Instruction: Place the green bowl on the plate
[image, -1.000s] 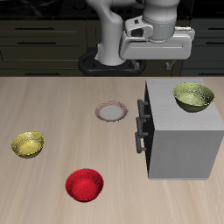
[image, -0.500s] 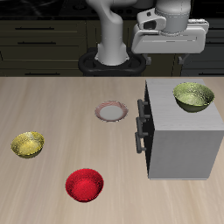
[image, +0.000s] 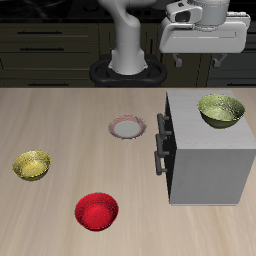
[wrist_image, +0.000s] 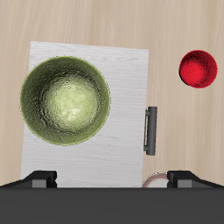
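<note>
1. Wrist view looks straight down on the green bowl (wrist_image: 66, 98), which sits upright on top of a grey cabinet (wrist_image: 122, 79), toward the corner away from the cabinet's handle (wrist_image: 148, 129)
2. We hang high above it with our gripper (image: 197, 60); only the finger bases show, set wide apart, so we take the jaws to be open with nothing between them
3. We judge the bowl to be stiff and light, its glossy faceted inside likely slick, perhaps brittle; we would pinch one side of the rim, one finger inside and one outside, rather than try to span the whole bowl
4. It lies near two edges of the cabinet top, so a clumsy nudge could push it off; we should come straight down and lift straight up
5. The plate (image: 127, 127) lies on the desk (image: 60, 110) just beside the cabinet's handle side, well below the cabinet top
6. A red bowl (image: 97, 211) and a yellow bowl (image: 31, 165) stand well apart from the plate, so the room around it looks open
</note>
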